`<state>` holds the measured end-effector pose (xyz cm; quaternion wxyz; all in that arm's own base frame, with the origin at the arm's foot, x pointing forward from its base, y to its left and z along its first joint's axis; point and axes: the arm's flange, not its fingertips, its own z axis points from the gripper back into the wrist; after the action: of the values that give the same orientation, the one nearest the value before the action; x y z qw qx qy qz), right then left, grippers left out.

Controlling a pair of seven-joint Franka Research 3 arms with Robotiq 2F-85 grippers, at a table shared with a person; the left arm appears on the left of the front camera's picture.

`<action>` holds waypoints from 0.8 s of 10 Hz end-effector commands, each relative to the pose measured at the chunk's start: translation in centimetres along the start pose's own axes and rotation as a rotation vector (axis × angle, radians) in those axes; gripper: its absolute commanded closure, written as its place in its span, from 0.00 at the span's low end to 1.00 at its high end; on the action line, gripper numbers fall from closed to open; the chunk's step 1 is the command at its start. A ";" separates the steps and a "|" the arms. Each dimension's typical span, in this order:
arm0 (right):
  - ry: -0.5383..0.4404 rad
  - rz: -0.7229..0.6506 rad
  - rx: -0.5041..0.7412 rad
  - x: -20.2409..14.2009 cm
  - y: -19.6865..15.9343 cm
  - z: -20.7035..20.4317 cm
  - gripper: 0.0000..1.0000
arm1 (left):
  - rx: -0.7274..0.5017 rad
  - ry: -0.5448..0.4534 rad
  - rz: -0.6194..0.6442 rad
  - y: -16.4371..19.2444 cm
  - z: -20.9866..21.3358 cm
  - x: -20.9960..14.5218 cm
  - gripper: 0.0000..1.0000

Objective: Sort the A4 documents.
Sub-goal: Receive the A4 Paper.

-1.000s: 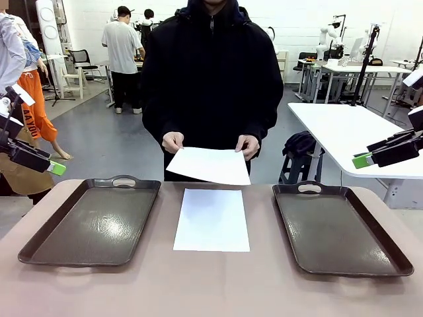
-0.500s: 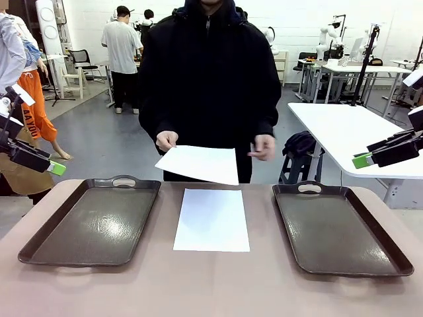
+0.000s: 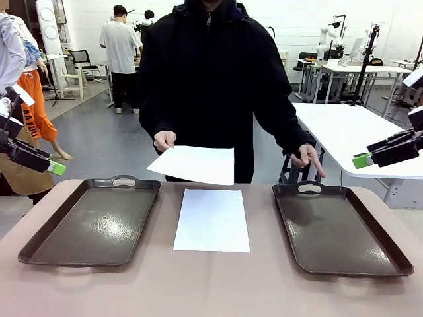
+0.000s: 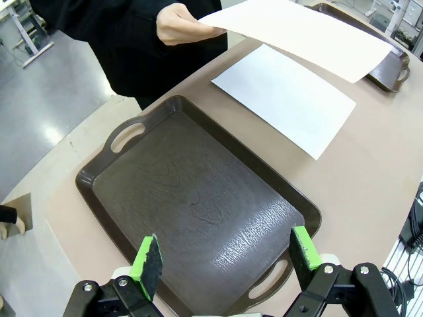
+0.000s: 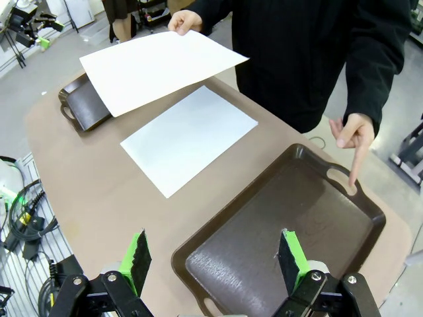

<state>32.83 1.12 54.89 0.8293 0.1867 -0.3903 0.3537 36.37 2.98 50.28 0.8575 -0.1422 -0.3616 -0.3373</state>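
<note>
**A4 documents: 1 on the table, 1 in hand, both trays empty**

The flat white rectangular paper sheet [image 3: 211, 220] lies on the beige table [image 3: 211, 290], between the 2 trays and touching neither. Its long axis runs from the robot's side towards the person.

The left gripper [image 4: 226, 257] hangs above the left dark brown handled plastic tray [image 3: 92, 221], its green pads spread wide and holding nothing. From it, the sheet lies ahead and to one side, just past the tray's far long rim.

The right gripper [image 5: 215, 259] is equally wide and empty over the right dark brown handled plastic tray [image 3: 340, 228]. It has the same sheet ahead of it, past that tray's inner rim. The sheet looks about midway, so neither arm seems clearly nearer. Either one would have to cross its own tray to reach it.

A second white paper sheet [image 3: 193, 164] is in the air above the far end of the flat one. The person's hand [image 3: 164, 140] pinches it at 1 corner and it is well apart from both grippers. The person's other hand [image 3: 309, 158] points a finger down at the handle end of the right tray, probably marking it as the destination.

Both trays hold nothing, so no sheet is sorted yet.
</note>
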 end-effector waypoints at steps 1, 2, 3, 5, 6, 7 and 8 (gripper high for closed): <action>0.006 0.011 0.001 -0.1 -0.1 -0.1 0.00 | -0.011 -0.006 -0.010 0.3 -0.1 -0.2 0.00; 0.006 0.011 0.001 -0.1 -0.1 -0.1 0.00 | -0.011 -0.006 -0.010 0.3 -0.1 -0.2 0.00; 0.006 0.011 0.001 -0.1 -0.1 -0.1 0.00 | -0.011 -0.006 -0.010 0.3 -0.1 -0.2 0.00; 0.006 0.011 0.001 -0.1 -0.1 -0.1 0.00 | -0.011 -0.006 -0.010 0.3 -0.1 -0.2 0.00; 0.000 0.000 0.000 0.0 0.0 0.0 0.00 | -0.011 -0.006 -0.010 0.3 -0.1 -0.2 0.00; -0.017 -0.048 0.003 0.6 -0.7 -1.1 0.00 | -0.011 -0.006 -0.010 0.3 -0.1 -0.2 0.00; -0.048 -0.108 0.017 1.0 -1.2 -2.4 0.00 | -0.011 -0.006 -0.010 0.3 -0.1 -0.2 0.00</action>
<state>33.44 1.26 54.39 0.8340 0.2001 -0.3903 0.3348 36.37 2.98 50.28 0.8575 -0.1422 -0.3615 -0.3372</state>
